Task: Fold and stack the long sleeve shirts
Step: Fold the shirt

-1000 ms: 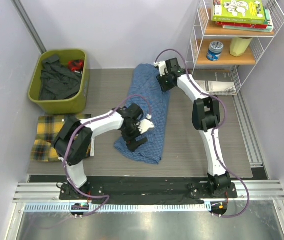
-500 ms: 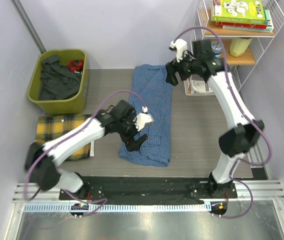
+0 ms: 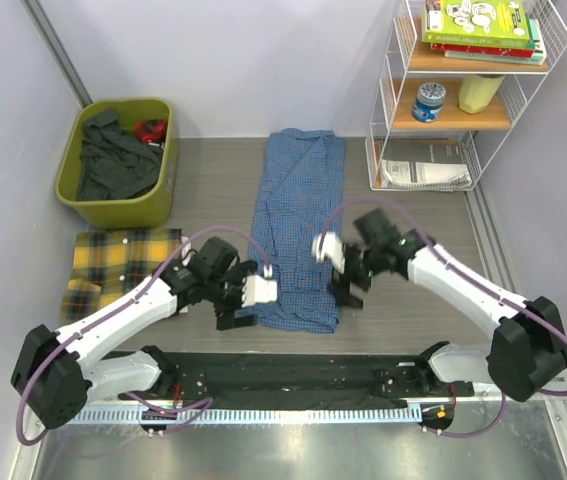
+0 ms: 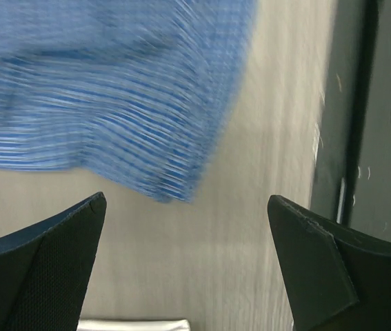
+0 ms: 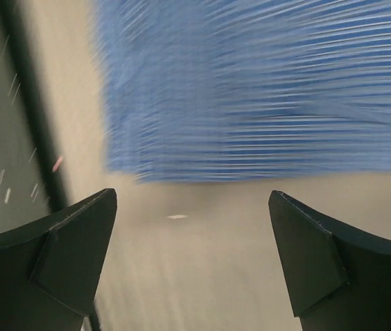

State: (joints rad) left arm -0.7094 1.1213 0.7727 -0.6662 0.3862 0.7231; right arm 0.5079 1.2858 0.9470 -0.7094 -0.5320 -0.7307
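Left arm (image 3: pixel 131 311), right arm (image 3: pixel 463 287): white link shells, black joints, black bases. Purple cables (image 3: pixel 376 204) loop along both. White block at each wrist. Left gripper (image 4: pixel 187 198), right gripper (image 5: pixel 192 193): black wedge fingers (image 4: pixel 47 269), inner pads finely dimpled.

No text can be read anywhere.

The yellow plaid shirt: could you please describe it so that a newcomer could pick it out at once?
Find the olive-green bin at the far left of the table. Just on its near side lies the yellow plaid shirt, a flat rectangle. Its yellow-and-black plaid sets it apart from the long blue checked shirt mid-table and the dark clothes in the bin.
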